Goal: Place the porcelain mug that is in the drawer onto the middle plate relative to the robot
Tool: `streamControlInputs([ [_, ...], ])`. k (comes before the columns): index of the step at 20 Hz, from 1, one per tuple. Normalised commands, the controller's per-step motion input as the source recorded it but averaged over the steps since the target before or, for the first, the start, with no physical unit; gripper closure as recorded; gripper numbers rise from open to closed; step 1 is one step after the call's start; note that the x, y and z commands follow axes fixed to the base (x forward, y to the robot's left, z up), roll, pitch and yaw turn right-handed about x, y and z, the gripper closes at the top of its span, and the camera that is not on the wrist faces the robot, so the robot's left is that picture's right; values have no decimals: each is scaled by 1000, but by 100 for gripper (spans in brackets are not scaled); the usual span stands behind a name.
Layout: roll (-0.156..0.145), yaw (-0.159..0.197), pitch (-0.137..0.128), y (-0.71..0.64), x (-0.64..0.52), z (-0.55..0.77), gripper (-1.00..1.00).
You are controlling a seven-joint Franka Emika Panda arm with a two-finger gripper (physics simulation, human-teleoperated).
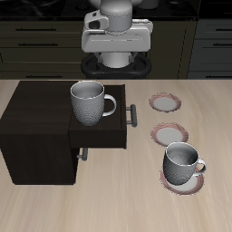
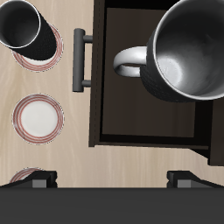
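Note:
The porcelain mug [image 1: 91, 101] stands upright in the open drawer [image 1: 101, 136] of the dark cabinet, its handle toward the drawer's bar handle [image 1: 132, 118]. In the wrist view the mug [image 2: 188, 48] is close below, inside the drawer [image 2: 144, 109]. Three saucers lie in a row beside the drawer. The middle plate [image 1: 169, 134] is bare and also shows in the wrist view [image 2: 39, 118]. My gripper [image 1: 116, 53] hangs high above the drawer, farther back, open and empty. Its fingertips [image 2: 39, 181] are spread wide, and the gripper [image 2: 112, 180] holds nothing.
A squatter grey mug [image 1: 182, 163] stands on the saucer [image 1: 186, 181] nearest the table's front edge; it also shows in the wrist view [image 2: 24, 26]. The farthest saucer [image 1: 164, 102] is bare. The dark cabinet [image 1: 36, 136] stands beside the drawer.

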Motion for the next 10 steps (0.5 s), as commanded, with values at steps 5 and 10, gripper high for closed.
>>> streamControlInputs([
  [5, -34, -7, -21, -47, 378, 52, -100],
  [10, -19, -14, 5, -47, 284, 7, -100],
])
